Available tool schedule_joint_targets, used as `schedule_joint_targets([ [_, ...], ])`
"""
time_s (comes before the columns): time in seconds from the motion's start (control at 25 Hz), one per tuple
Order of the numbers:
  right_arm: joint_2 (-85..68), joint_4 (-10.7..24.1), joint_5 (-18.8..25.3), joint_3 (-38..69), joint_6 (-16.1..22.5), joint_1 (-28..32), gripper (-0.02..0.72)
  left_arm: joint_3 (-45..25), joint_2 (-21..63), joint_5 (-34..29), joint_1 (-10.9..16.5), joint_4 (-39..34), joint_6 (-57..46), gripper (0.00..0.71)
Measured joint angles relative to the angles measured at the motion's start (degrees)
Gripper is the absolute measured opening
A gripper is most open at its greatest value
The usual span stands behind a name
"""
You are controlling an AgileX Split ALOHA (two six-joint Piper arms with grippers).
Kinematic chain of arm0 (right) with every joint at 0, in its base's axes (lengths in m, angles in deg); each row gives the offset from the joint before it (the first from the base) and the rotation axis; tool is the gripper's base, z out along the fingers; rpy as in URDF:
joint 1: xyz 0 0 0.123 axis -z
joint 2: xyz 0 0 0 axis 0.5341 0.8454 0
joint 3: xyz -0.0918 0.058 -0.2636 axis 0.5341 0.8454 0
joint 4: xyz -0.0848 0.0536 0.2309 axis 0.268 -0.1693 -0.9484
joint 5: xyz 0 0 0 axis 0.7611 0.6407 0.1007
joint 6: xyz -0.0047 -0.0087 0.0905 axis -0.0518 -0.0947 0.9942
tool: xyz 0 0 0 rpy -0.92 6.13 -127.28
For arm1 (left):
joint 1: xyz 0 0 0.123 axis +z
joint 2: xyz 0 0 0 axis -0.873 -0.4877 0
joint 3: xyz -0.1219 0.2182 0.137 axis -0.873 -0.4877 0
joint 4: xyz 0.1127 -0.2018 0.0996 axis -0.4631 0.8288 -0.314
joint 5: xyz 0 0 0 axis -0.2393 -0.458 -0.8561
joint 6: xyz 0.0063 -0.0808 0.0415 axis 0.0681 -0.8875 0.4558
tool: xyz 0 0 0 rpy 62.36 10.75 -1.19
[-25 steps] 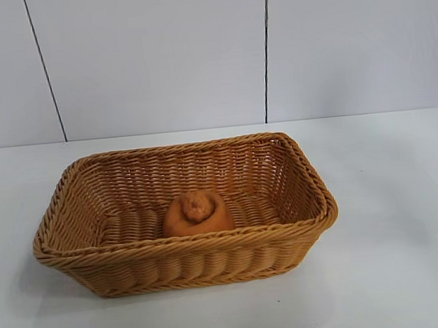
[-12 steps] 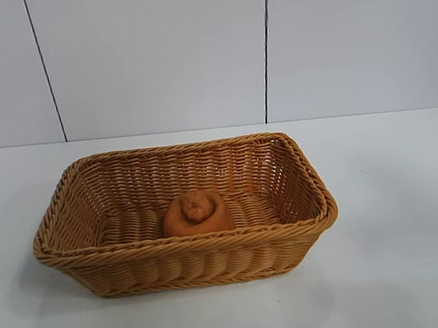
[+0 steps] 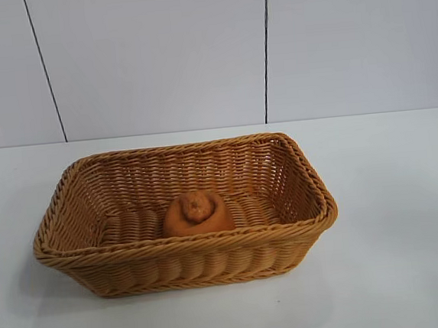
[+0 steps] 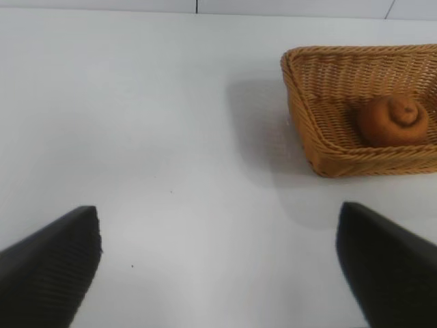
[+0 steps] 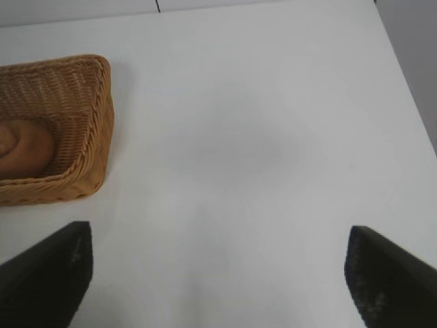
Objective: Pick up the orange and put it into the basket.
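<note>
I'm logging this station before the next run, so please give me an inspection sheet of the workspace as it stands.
Surface: white table, bare around the basket, no spills seen.
Job's things: the orange rests on the floor of the basket, toward its near wall, knob up; the basket stands upright near the table's middle.
Clutter: nothing seen.
Grippers: left pincer open and empty, over bare table to one side of the basket; right pincer open and empty, over bare table on the other side. Neither shows in the exterior view.
Cables: nothing seen.
Surroundings: pale panelled wall with dark vertical seams behind the table.
</note>
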Motion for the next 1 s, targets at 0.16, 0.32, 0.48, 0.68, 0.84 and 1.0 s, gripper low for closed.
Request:
schedule_joint_targets([
  [0.16, -3.30, -0.25, 2.46, 1.85, -0.07, 0.00, 0.694, 0.00, 0.00, 0.00, 0.00, 0.00, 0.00, 0.667],
  [0.32, -4.51, -0.25, 3.14, 2.23, -0.18, 0.00, 0.694, 0.00, 0.00, 0.00, 0.00, 0.00, 0.00, 0.667],
  [0.48, -5.70, -0.25, 3.14, 2.23, -0.19, 0.00, 0.694, 0.00, 0.00, 0.00, 0.00, 0.00, 0.00, 0.667],
  [0.68, -12.31, -0.41, 3.17, 2.17, -0.19, 0.00, 0.694, 0.00, 0.00, 0.00, 0.00, 0.00, 0.00, 0.667],
  [0.84, -12.60, -0.63, 3.17, 2.17, -0.19, 0.00, 0.694, 0.00, 0.00, 0.00, 0.00, -0.13, 0.00, 0.667],
  [1.0, -12.60, -0.68, 3.17, 2.17, -0.19, 0.00, 0.694, 0.00, 0.00, 0.00, 0.00, -0.13, 0.00, 0.667],
])
